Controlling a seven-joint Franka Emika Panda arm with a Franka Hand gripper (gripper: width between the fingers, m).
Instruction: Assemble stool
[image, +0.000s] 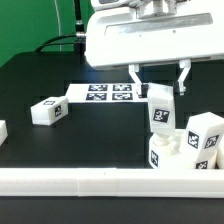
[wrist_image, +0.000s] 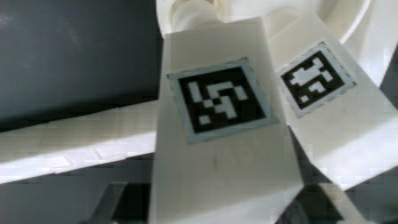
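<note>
The tool (image: 160, 85) is clamped on a leg (image: 160, 112), holding it tilted just above the seat (image: 166, 156); the seat lies beside the front rail (image: 80, 181) at the exterior view's right; a second leg (image: 205, 140) stands on the seat close by; a third leg (image: 47, 112) lies well apart on the table (image: 100, 138); lowered at this tilt, the held leg would likely jam at its socket or knock its neighbour.

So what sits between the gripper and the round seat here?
A tagged white leg, held upright by the gripper, fills that stretch and reaches down toward the seat. The exterior view shows it.
</note>
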